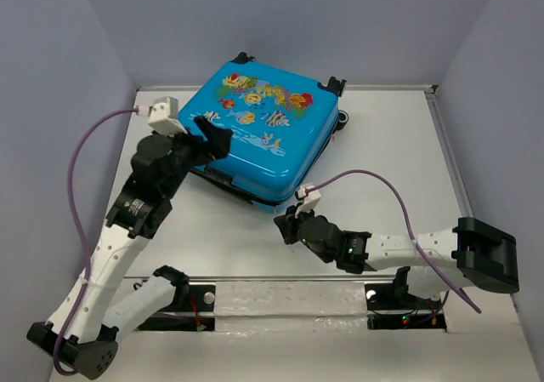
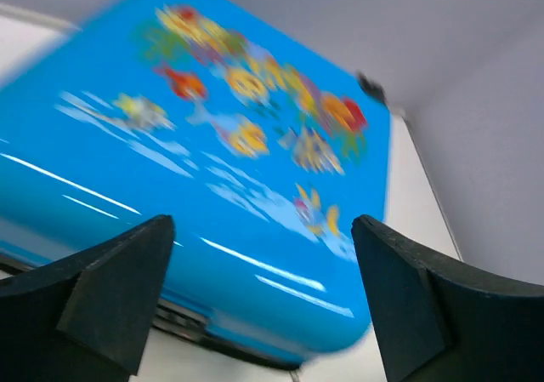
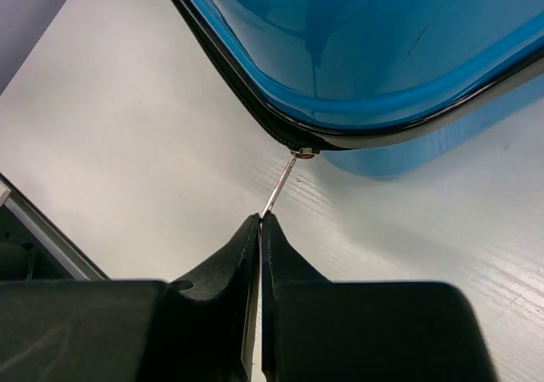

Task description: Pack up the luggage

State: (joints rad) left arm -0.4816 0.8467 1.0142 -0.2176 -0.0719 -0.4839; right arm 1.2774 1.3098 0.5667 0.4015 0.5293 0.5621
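- White table (image 1: 391,144) between grey walls; open surface lies right of the case and before it.
- luggage (image 1: 263,135) — closed, fish side up, at far centre; far wheels in view; the left wrist view is blurred.
- left gripper (image 2: 263,225) spread wide at its near-left edge; contact unclear.
- right gripper (image 3: 259,220) clenched on the zipper pull (image 3: 280,182) — at the near corner.

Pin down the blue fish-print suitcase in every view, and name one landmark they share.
Top external: luggage, upper middle.
Left wrist: fills left and centre, blurred.
Right wrist: top right, one corner only, right pincer pinching its zipper pull.
Shared landmark: black zipper band along its edge.
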